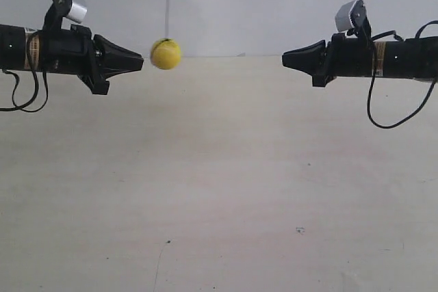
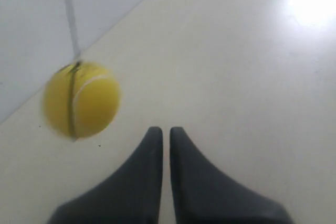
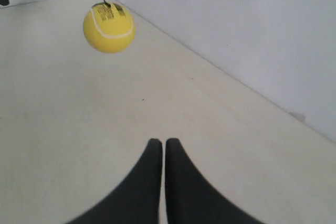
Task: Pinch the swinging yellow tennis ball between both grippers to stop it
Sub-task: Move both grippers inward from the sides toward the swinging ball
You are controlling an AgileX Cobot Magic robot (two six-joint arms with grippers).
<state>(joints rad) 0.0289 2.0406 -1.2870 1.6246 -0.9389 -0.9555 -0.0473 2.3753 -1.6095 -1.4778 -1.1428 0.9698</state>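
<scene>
I am holding my left gripper [image 1: 140, 61] at the middle left of the exterior view, its jaws clenched together with only a thin slit between them, grasping nothing. My right gripper [image 1: 285, 57] is pointing in from the middle right, likewise clenched on nothing.

One yellow ball [image 1: 165, 53] is hanging on one thin string [image 1: 168, 1] that is running up out of the top of the frame. The ball is sitting just beside my left tip without touching it, and well apart from my right tip. In my left wrist view it is showing blurred.

Two silver camera blocks [image 1: 72, 5] are riding on top, one on each arm.

Open air is lying between the ball and my right tip. The pale table [image 1: 219, 189] is spreading well below both arms and is meeting the grey wall [image 1: 260, 5] behind the ball.
</scene>
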